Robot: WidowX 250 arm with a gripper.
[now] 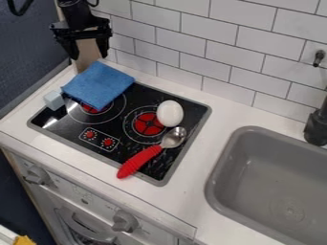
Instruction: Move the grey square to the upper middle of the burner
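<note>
At the upper left, the black gripper (pixel 89 53) hangs high near the wall, its two fingers apart, behind and above the blue cloth. The small light grey block (pixel 53 100) sits at the left edge of the black stovetop (pixel 118 127), just left of the cloth and away from the gripper. Part of the left burner (pixel 96 109) is covered by the cloth. The right burner (pixel 148 124) shows its red centre.
A folded blue cloth (pixel 98 84) lies over the stovetop's back left corner. A white ball (pixel 170 113) stands on the right burner's edge. A red-handled spoon (pixel 139 161) lies at the front right. The grey sink (pixel 239 143) is at the right; white tiles rise behind.
</note>
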